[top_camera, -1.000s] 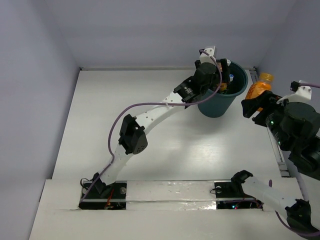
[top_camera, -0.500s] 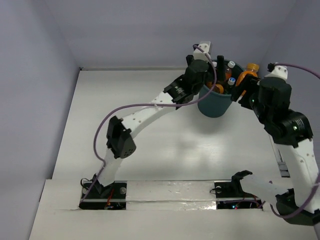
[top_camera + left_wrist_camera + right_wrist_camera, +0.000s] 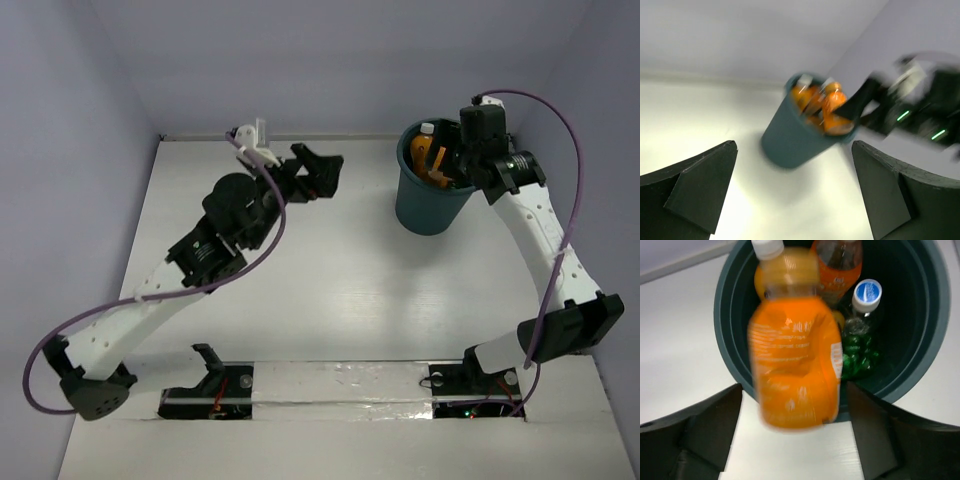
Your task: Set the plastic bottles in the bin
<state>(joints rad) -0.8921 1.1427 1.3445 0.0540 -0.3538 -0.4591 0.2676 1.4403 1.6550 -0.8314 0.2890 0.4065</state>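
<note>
The dark teal bin [image 3: 430, 205] stands at the back right and holds several bottles. My right gripper [image 3: 455, 163] hangs over its rim, open. In the right wrist view an orange bottle [image 3: 792, 360] with an orange-yellow cap is blurred and loose between the wide-apart fingers [image 3: 715, 420], above the bin's near rim [image 3: 935, 315]. Inside lie another orange bottle [image 3: 840, 260], a clear bottle with a blue cap [image 3: 866, 294] and the green bottle [image 3: 857, 354]. My left gripper [image 3: 328, 175] is open and empty, well left of the bin [image 3: 790, 142].
The white table [image 3: 330, 290] has a back wall and side walls close around it. The bin sits near the back right corner. In the left wrist view the right arm [image 3: 920, 105] shows blurred beside the bin.
My left arm has swung away from the bin to the left. My right gripper has carried the orange bottle over the bin and opened; the bottle is dropping free.
</note>
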